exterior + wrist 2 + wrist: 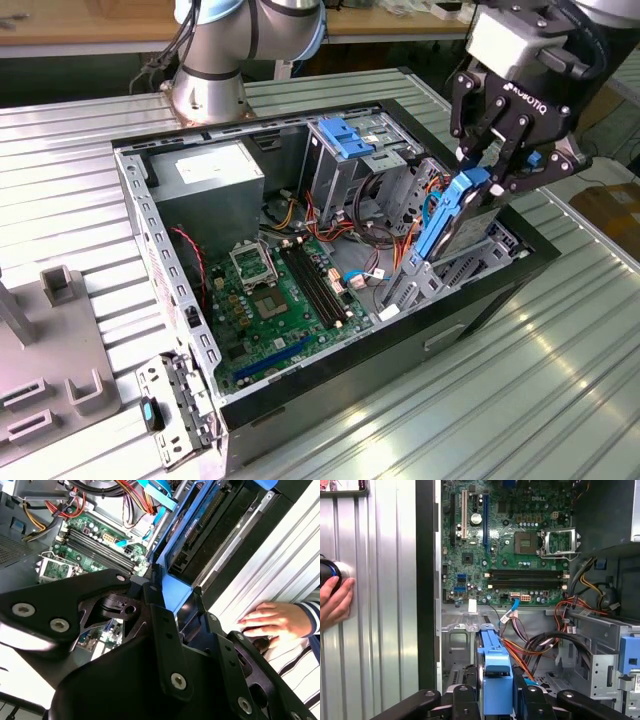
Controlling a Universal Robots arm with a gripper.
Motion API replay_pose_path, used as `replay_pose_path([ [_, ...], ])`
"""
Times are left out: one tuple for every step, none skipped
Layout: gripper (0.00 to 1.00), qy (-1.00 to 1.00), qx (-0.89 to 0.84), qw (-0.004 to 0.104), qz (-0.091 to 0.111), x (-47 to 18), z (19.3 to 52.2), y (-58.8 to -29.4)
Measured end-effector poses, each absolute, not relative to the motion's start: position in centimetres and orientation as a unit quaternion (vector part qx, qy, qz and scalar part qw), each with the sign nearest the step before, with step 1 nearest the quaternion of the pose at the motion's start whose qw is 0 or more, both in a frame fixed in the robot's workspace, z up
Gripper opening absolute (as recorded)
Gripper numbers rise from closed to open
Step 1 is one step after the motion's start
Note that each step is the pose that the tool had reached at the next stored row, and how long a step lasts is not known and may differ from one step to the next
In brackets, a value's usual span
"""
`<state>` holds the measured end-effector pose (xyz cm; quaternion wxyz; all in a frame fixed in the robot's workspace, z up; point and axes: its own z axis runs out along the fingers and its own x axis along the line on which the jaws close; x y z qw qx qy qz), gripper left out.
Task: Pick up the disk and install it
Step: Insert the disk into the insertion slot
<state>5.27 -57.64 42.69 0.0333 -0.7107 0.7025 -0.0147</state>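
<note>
The disk [450, 225] is a dark flat drive with bright blue rails. It stands on edge, tilted, over the drive bay at the exterior view's right end of the open computer case [135, 215]. My gripper [490, 165] is above it, shut on the blue tab end of the disk. In the second wrist view the black fingers [152, 592] clamp the blue rail of the disk [210, 525]. The first wrist view shows the disk's blue rail [495, 665] edge-on, running down from my gripper [495, 692] into the bay.
Inside the case lie a green motherboard [280, 300], a grey power supply [210, 185], a paler blue bracket [340, 138] and orange and red cables [530, 650]. A person's hand [272, 620] rests on the ribbed table beside the case. A grey fixture [50, 340] sits at the exterior view's left.
</note>
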Motion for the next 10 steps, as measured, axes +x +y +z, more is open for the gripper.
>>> replay_pose_path([
  [0.36, 0.703, -0.711, 0.033, -0.015, 5.3, 42.4, -57.7],
  [0.36, 0.703, -0.711, 0.033, -0.015, 5.3, 42.2, -57.8],
  [0.36, 0.703, -0.711, 0.033, -0.015, 5.3, 42.0, -57.8],
  [0.36, 0.703, -0.711, 0.033, -0.015, 5.3, 41.7, -57.9],
  [0.36, 0.703, -0.711, 0.033, -0.015, 5.3, 41.3, -58.0],
  [0.36, 0.703, -0.711, 0.033, -0.015, 5.3, 41.1, -58.0],
  [0.36, 0.703, -0.71, 0.033, -0.015, 5.3, 40.9, -58.0],
  [0.36, 0.703, -0.71, 0.033, -0.015, 5.3, 40.7, -58.1],
  [0.36, 0.703, -0.71, 0.033, -0.015, 5.3, 40.5, -58.1],
  [0.36, 0.703, -0.71, 0.033, -0.015, 5.3, 40.2, -58.1],
])
